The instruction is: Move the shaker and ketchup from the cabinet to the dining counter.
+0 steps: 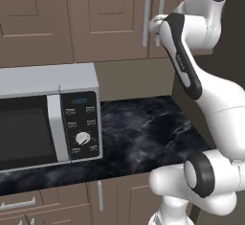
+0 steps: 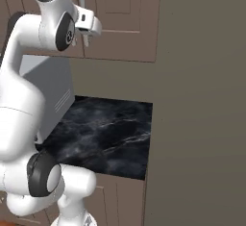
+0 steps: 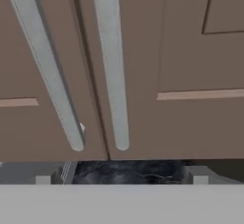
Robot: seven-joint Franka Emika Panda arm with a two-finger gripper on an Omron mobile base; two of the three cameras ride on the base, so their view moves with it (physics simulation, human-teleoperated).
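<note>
Two long silver bar handles (image 3: 112, 66) run down the closed brown wooden wall cabinet (image 3: 190, 51) at upper centre; the white arm's gripper (image 1: 158, 25) sits at them, jaws spread wide, gripping nothing.

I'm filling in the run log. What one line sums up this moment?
phase: reaching for handles | gripper: open, empty | cabinet: doors shut | handles: untouched
</note>
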